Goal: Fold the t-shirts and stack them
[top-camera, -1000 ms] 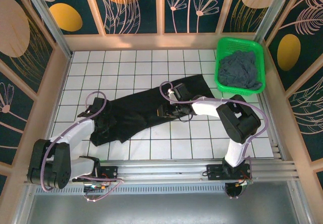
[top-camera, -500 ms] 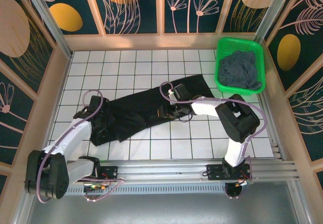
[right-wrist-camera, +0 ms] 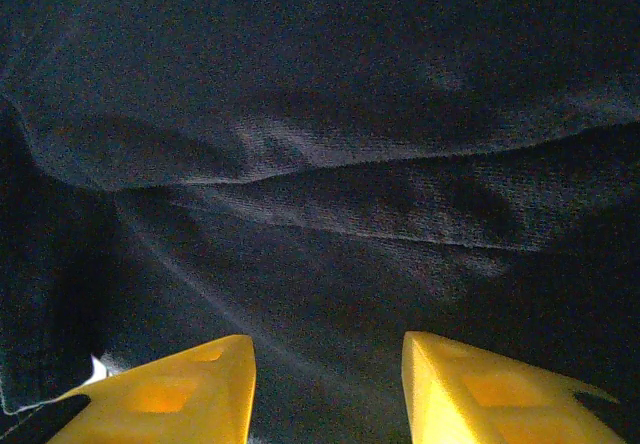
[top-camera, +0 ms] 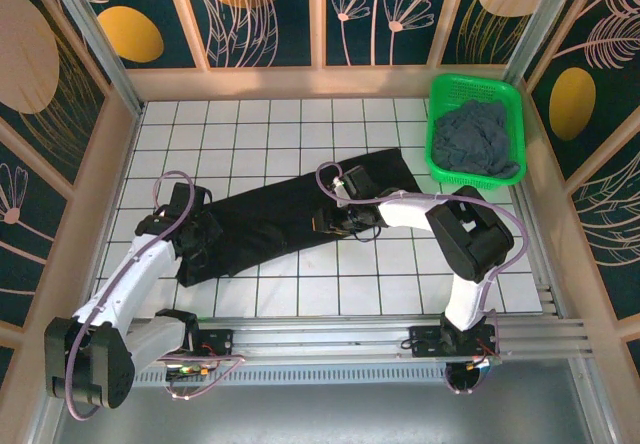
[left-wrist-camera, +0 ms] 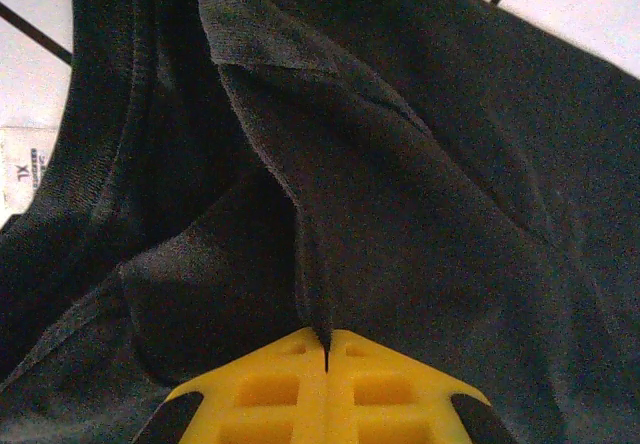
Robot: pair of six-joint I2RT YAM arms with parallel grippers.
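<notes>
Left gripper (left-wrist-camera: 327, 352), newly clenched on the black t-shirt (top-camera: 285, 219), tugs it toward ten o'clock to flatten it; right gripper (right-wrist-camera: 328, 369) stays released.

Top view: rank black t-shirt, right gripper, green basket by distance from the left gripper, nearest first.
1. black t-shirt: its left end is pinched in the left gripper.
2. right gripper: mid-table, over the shirt's right half.
3. green basket: far right corner.
</notes>
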